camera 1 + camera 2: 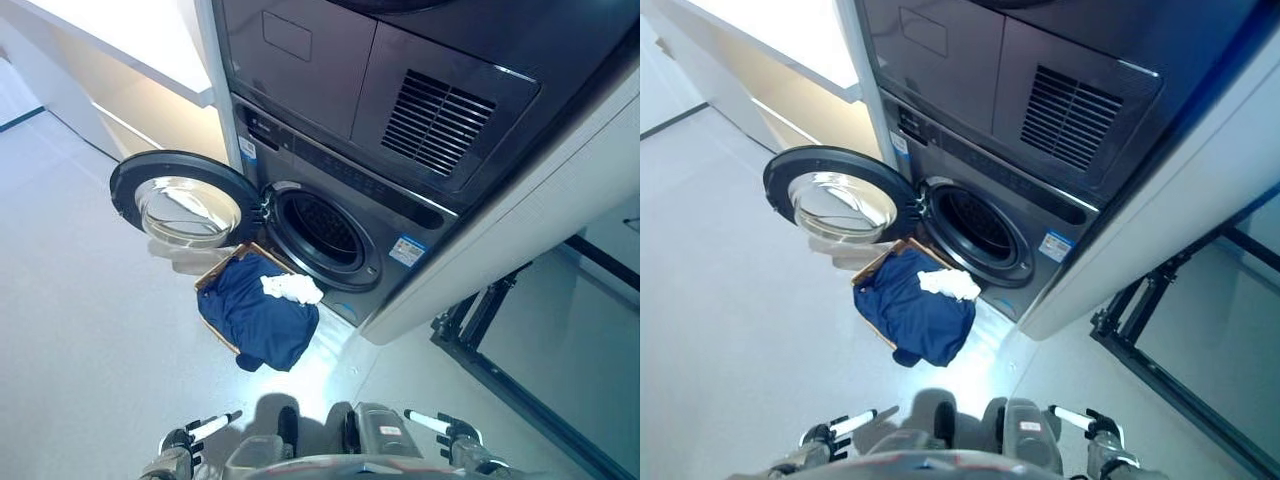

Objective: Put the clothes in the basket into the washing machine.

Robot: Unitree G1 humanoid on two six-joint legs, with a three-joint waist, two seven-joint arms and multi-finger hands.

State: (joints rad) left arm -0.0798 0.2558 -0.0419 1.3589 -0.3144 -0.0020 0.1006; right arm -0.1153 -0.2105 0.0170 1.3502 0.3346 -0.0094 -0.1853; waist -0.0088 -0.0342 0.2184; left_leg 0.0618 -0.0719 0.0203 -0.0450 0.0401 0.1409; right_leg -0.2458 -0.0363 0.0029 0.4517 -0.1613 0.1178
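A dark grey washing machine stands ahead with its round door swung open to the left and its drum dark inside. On the floor in front of it sits a wooden basket, mostly covered by a dark blue garment with a small white cloth on top. My left hand and right hand show at the bottom edge, well short of the basket, fingers straight and holding nothing.
A second dark appliance with a vent grille sits on top of the washer. A white cabinet panel flanks the machines on the right. A black metal frame stands on the floor at the right. A pale counter runs at upper left.
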